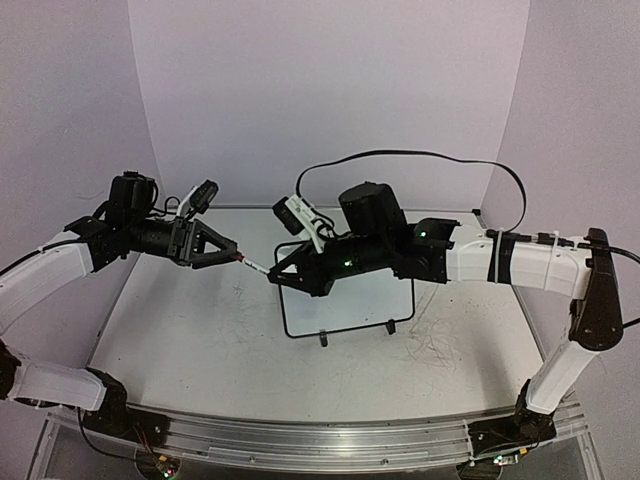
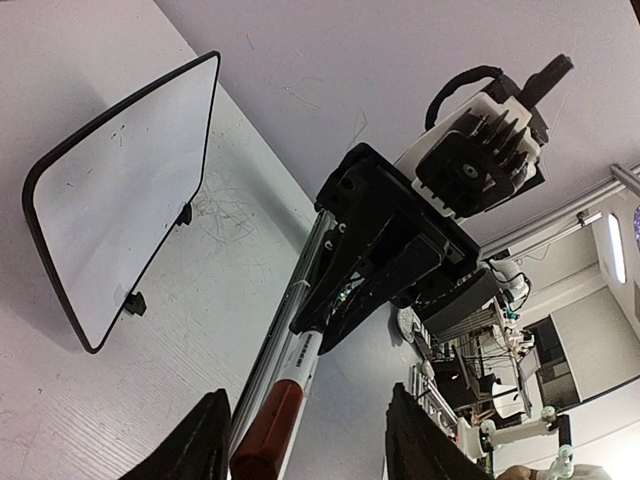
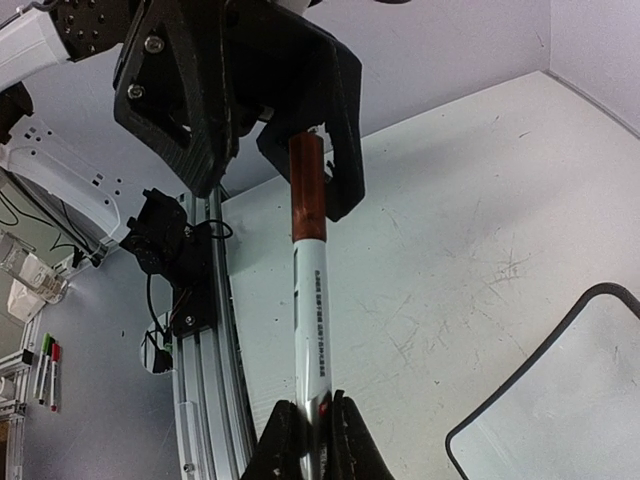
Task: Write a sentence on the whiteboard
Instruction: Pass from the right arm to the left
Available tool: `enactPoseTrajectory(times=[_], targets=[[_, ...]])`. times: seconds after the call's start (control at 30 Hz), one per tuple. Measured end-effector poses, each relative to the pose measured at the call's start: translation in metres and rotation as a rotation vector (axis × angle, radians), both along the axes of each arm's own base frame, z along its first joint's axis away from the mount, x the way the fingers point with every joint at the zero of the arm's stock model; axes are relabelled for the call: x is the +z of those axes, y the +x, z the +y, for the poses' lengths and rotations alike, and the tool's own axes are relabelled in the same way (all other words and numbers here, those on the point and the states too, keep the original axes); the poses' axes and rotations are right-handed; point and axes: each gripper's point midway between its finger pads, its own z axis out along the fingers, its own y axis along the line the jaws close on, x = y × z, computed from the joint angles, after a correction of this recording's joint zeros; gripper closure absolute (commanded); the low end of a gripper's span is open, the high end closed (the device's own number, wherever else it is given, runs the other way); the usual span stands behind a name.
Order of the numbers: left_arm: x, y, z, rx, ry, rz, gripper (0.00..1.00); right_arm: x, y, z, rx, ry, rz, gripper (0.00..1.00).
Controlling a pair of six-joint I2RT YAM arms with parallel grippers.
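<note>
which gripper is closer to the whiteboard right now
Right. The right gripper, shut on the marker, hangs over the far left corner of the whiteboard; the left gripper is off beyond its left edge, around the marker's cap.

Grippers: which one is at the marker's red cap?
The left gripper; its jaws straddle the cap. The right gripper clamps the white barrel.

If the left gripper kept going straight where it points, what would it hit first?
The marker: its red cap already sits inside the left gripper. Just beyond, probably the right gripper holding the other end.
</note>
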Motion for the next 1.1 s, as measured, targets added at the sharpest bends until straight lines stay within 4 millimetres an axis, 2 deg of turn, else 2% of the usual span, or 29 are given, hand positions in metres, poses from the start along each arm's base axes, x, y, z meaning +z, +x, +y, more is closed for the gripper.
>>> enactPoseTrajectory(times=[0.13, 0.33, 0.5, 0.63, 0.73, 0.8, 0.87, 0.9, 1.0, 1.03, 1.1], targets=[[0.0, 0.0, 0.0, -0.002, 0.0, -0.004, 0.61, 0.0, 0.002, 0.0, -0.005, -0.003, -0.011, 1.0], [-0.003, 0.001, -0.001, -0.002, 0.004, 0.004, 0.71, 0.0, 0.002, 0.0, -0.006, -0.005, -0.022, 1.0], [-0.005, 0.001, -0.003, -0.007, 0.008, 0.012, 0.73, 0.0, 0.002, 0.0, -0.005, -0.005, -0.023, 1.0], [-0.005, 0.0, -0.003, -0.01, 0.008, 0.012, 0.79, 0.0, 0.002, 0.0, -0.001, -0.005, -0.024, 1.0], [-0.005, 0.0, -0.004, -0.013, 0.009, 0.012, 0.87, 0.0, 0.001, 0.0, 0.004, -0.004, -0.025, 1.0], [-0.006, -0.001, -0.005, -0.012, 0.011, 0.013, 0.98, 0.0, 0.0, 0.0, 0.008, -0.004, -0.025, 1.0], [-0.006, -0.001, -0.005, -0.012, 0.012, 0.015, 1.0, -0.001, 0.0, 0.0, 0.008, -0.006, -0.024, 1.0], [-0.006, 0.0, -0.006, -0.011, 0.013, 0.008, 1.0, -0.001, 0.001, -0.001, 0.005, -0.007, -0.024, 0.95], [-0.007, 0.001, -0.006, 0.001, 0.018, 0.01, 1.0, -0.001, 0.003, -0.001, -0.021, -0.01, -0.011, 0.45], [-0.007, 0.002, -0.006, 0.006, 0.022, 0.01, 1.0, -0.002, 0.006, -0.002, -0.043, -0.012, -0.009, 0.34], [-0.008, 0.003, -0.006, 0.015, 0.027, 0.011, 1.0, -0.002, 0.013, -0.007, -0.097, -0.011, 0.013, 0.29]])
